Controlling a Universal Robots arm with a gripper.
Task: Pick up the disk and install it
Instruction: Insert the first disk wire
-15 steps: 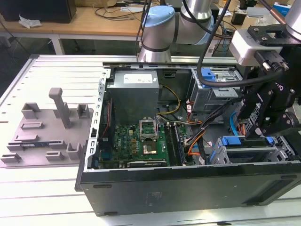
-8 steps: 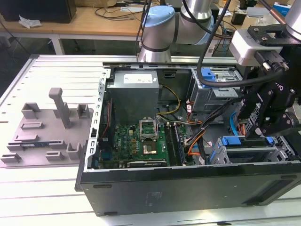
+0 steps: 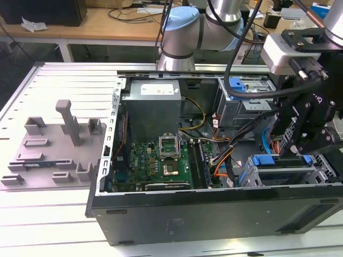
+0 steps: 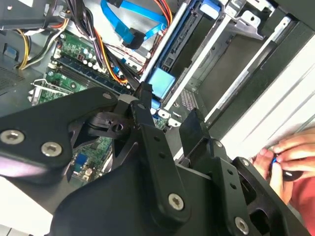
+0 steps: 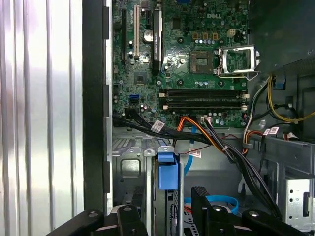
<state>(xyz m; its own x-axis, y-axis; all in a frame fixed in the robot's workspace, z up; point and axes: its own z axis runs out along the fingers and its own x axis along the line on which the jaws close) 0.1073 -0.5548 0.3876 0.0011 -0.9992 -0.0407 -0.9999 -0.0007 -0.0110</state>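
The end effector (image 3: 293,151) was black, the disk (image 3: 281,160) wore a bright blue bracket, the motherboard (image 5: 182,64) was green with black slots, the computer case (image 3: 214,214) black, the flat cable (image 4: 133,24) blue, the ribbed tabletop (image 3: 48,225) silver, the fixture (image 3: 53,155) plain grey.

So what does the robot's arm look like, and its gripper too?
The arm is made of round silver-grey tubes, with a light blue cap on a joint. Black cables loop along it. Near the wrist sits a pale grey box. The gripper is all black, built from flat jointed links dotted with shiny silver screws.
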